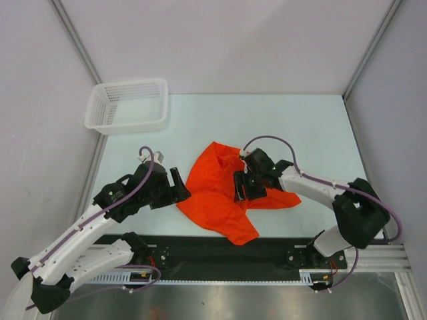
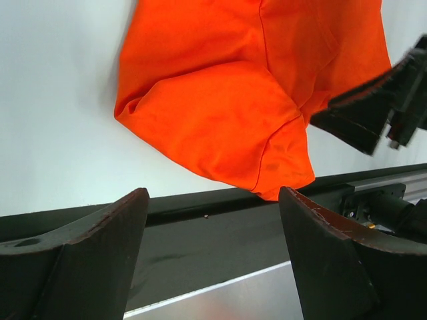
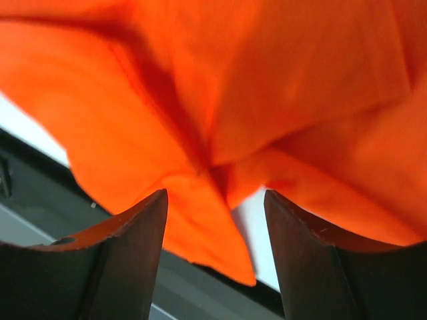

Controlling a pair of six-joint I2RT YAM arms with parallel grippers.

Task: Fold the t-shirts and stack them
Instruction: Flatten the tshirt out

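Note:
The bright orange-red t-shirt [image 1: 217,193] lies crumpled on the table's near middle, one corner hanging over the black front rail. It fills the upper left wrist view [image 2: 240,93] and most of the right wrist view [image 3: 220,100]. My left gripper [image 1: 179,185] is open and empty, just left of the shirt's edge. My right gripper [image 1: 241,188] is open, hovering low over the shirt's right part, its fingers [image 3: 137,233] astride a fold with nothing held.
A white mesh basket [image 1: 128,105] stands at the table's far left corner. The black rail [image 1: 267,250] and a metal strip run along the near edge. Grey walls close in left, right and behind.

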